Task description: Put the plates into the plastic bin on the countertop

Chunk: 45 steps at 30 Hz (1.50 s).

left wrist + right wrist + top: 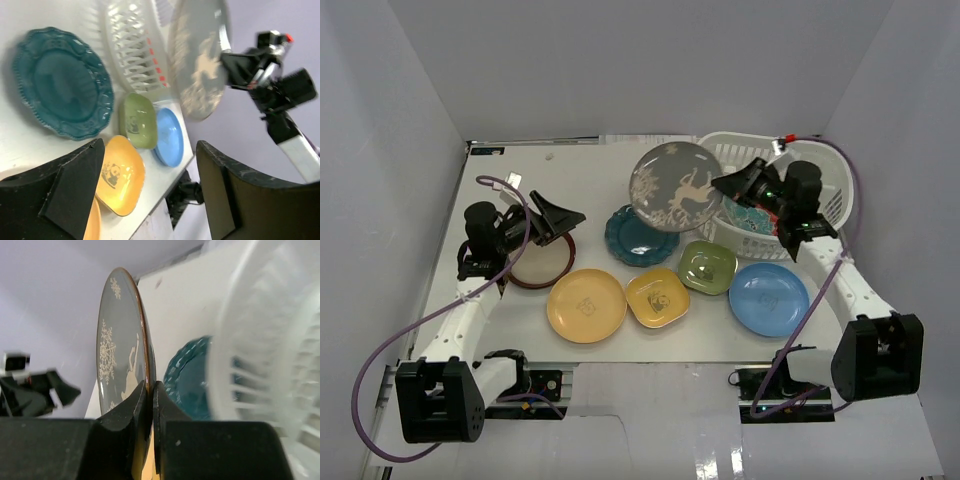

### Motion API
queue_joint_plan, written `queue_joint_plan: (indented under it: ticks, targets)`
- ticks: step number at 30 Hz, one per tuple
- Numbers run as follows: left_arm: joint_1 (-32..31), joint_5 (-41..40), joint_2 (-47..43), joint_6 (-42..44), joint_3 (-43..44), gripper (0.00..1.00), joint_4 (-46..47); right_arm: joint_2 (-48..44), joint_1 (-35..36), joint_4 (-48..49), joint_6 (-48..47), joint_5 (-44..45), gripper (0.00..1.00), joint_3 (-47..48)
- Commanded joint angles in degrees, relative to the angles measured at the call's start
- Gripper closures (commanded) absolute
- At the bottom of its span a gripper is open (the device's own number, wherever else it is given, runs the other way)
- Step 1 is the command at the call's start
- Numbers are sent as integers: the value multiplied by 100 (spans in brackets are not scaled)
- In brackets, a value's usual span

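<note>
White countertop [570,170], grey plate [670,190] pinched in right hand [723,186]

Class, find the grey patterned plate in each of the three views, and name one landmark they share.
Top: grey plate upper centre, left of the bin.
Left wrist: plate at top, right of centre.
Right wrist: plate edge-on, left of centre, pinched by the right fingers.
Shared landmark: teal plate.
</note>
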Motion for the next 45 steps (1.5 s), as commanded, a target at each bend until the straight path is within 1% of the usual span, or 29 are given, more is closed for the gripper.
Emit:
queue_joint_plan:
  ticks: [1, 3, 4, 5, 6, 7, 9, 10, 11, 17, 24, 27, 29, 30, 31, 32, 33, 35, 36, 38, 39, 41, 42, 43, 44, 45]
  targets:
    - [15, -939, -366, 870, 221, 15, -1122, -759, -1208, 725, 498, -223, 92, 227]
    - [15, -1416, -602, 1074, 221, 12, -1538, -856, -1676, 523, 498, -258, 92, 184]
    - [6, -1854, -674, 1144, 230, 11, -1870, -883, -1888, 531, 542, -372, 92, 122]
    - [6, -2058, -709, 1258, 256, 11, -2048, -901, -2220, 522, 525, -382, 92, 26]
    - [6, -2269, -727, 1285, 300, 9, -2197, -909, -2337, 348, 455, -312, 92, -10]
    - [6, -2767, -718, 1285, 317, 7, -2529, -936, -2512, 224, 272, 2, 92, -80]
    - [6, -3297, -718, 1286, 344, 5, -2848, -901, -2619, 13, 60, 364, 92, -150]
    - [6, -3578, -744, 1268, 335, 5, -3154, -857, -2732, -40, -37, 470, 92, -186]
    - [15, -4068, -762, 1233, 335, 5, -3313, -752, -2786, -41, -64, 462, 92, -229]
    - [15, -5494, -1043, 1136, 116, 5, -4017, -541, -2874, -49, -257, 866, 92, -484]
    - [6, -6471, -1201, 802, 19, 6, -4563, -295, -2909, -49, -503, 1305, 92, -889]
    - [15, -6560, -1289, 662, -104, 6, -4554, -136, -2944, -49, -582, 1376, 92, -968]
    - [15, -6560, -1272, 539, -183, 6, -4519, -66, -2945, -49, -697, 1437, 89, -1021]
    - [15, -6543, -1202, 495, -262, 6, -4484, -48, -2945, -58, -749, 1464, 87, -1038]
    - [15, -6525, -1141, 477, -297, 6, -4458, -39, -2945, -76, -837, 1516, 79, -1047]
    - [15, -6516, -1071, 407, -315, 6, -4458, -31, -2945, -102, -890, 1552, 73, -1065]
    - [6, -6516, -887, 363, -333, 6, -4466, -39, -2945, -181, -934, 1682, 63, -1074]
    - [15, -6516, -737, 188, -376, 6, -4458, -57, -2945, -234, -1066, 1789, 50, -1065]
    - [15, -6525, -597, 126, -411, 6, -4431, -40, -2945, -251, -1101, 1798, 38, -1047]
    - [15, -6586, -482, 38, -464, 6, -4414, 4, -2936, -418, -1215, 1850, 26, -934]
    - [15, -6604, -438, -15, -473, 6, -4414, 5, -2936, -462, -1242, 1894, 15, -907]
    - [32, -6648, -376, -33, -500, 6, -4422, 4, -2910, -532, -1347, 1956, 8, -846]
    - [58, -6674, -367, -68, -517, 6, -4405, -4, -2831, -594, -1400, 2148, 2, -732]
    - [76, -6683, -375, -85, -587, 6, -4379, -30, -2752, -751, -1487, 2315, 1, -661]
    - [102, -6605, -367, -103, -631, 6, -4326, -22, -2638, -840, -1758, 2525, 4, -582]
    - [137, -6552, -349, -121, -675, 6, -4195, -4, -2506, -945, -1952, 3241, 8, -347]
